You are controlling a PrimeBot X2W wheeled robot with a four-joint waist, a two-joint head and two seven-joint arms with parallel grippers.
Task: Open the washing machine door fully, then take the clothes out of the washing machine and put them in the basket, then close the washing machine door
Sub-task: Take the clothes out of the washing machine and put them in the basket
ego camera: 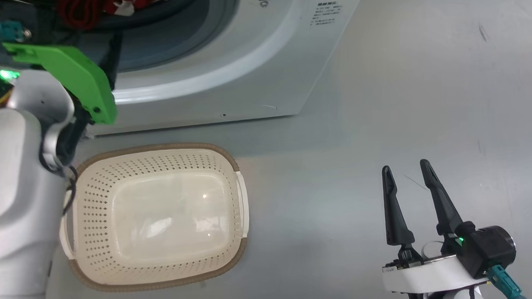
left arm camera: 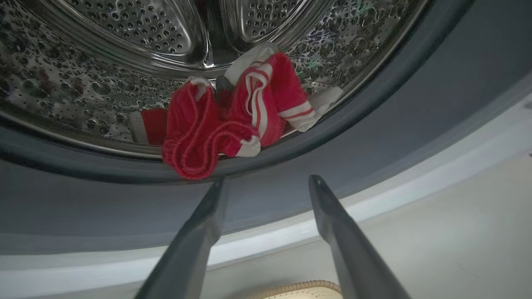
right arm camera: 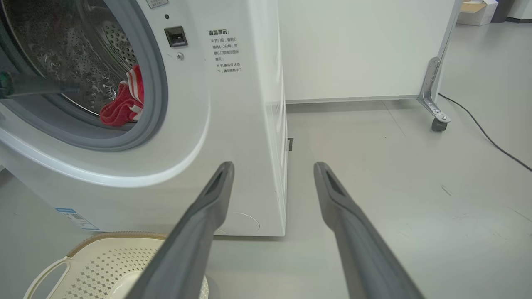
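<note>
At the left, the left arm [ego camera: 17, 192] reaches to the mouth of the washing machine [right arm camera: 232, 124], which stands open. The left jaws are parted and hold nothing, their tips just short of the grey seal [left arm camera: 83, 207]. Dead ahead of them, over the lip, lie the clothes [left arm camera: 224, 120]: one red, white-striped garment, bunched at the front lower edge of the drum [left arm camera: 124, 33] with a fold spilling onto the seal. Its longer run lies across the line of the jaws, not along it. I'd say this arm, much the nearer, need only push forward and close. Below it, on the floor [ego camera: 385, 83], sits one basket [ego camera: 93, 196], nothing in it, just before the machine. Farther right, the right jaws hang parted and bare over the floor, well apart from both
</note>
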